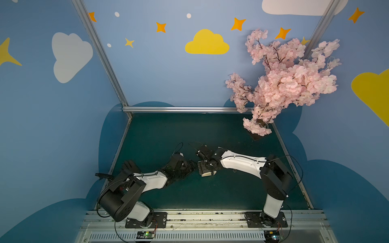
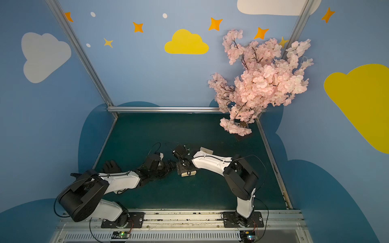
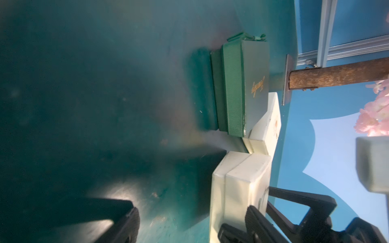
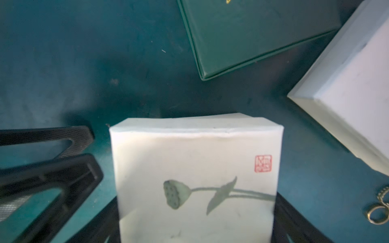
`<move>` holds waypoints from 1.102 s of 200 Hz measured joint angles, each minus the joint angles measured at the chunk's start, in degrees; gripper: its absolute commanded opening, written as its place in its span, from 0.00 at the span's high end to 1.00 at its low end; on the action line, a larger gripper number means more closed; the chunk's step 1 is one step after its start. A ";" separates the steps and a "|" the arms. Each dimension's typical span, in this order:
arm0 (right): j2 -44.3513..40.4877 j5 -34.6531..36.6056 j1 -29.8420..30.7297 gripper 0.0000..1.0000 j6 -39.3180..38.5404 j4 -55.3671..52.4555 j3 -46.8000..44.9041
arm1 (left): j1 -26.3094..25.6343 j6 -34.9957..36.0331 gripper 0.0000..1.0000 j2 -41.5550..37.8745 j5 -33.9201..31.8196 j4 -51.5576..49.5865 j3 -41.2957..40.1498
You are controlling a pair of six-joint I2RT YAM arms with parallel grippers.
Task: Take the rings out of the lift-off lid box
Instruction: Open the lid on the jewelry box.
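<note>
The lift-off lid box (image 4: 195,157) is white with a lotus drawing and a red stamp on its lid, which is on, so the rings inside are hidden. The box stands mid-table in both top views (image 1: 208,173) (image 2: 188,173). My right gripper (image 4: 196,221) comes down from above, its fingers pressed against two opposite sides of the lid. My left gripper (image 3: 193,223) lies on its side just beside the box (image 3: 240,189), open, and its fingers (image 4: 84,174) stop short of the box wall. Small metal loops (image 4: 379,208) lie on the table next to the box.
A closed green box (image 4: 252,31) (image 3: 233,88) and a second white box (image 4: 353,101) (image 2: 207,150) sit close behind the lotus box. A pink blossom tree (image 1: 284,84) on a dark base fills the back right corner. A black glove (image 1: 129,166) lies by the left arm.
</note>
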 measured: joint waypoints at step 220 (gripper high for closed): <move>-0.96 -0.98 -0.70 0.12 0.85 1.09 -1.20 | -0.74 -3.21 0.34 3.78 2.23 5.31 -0.20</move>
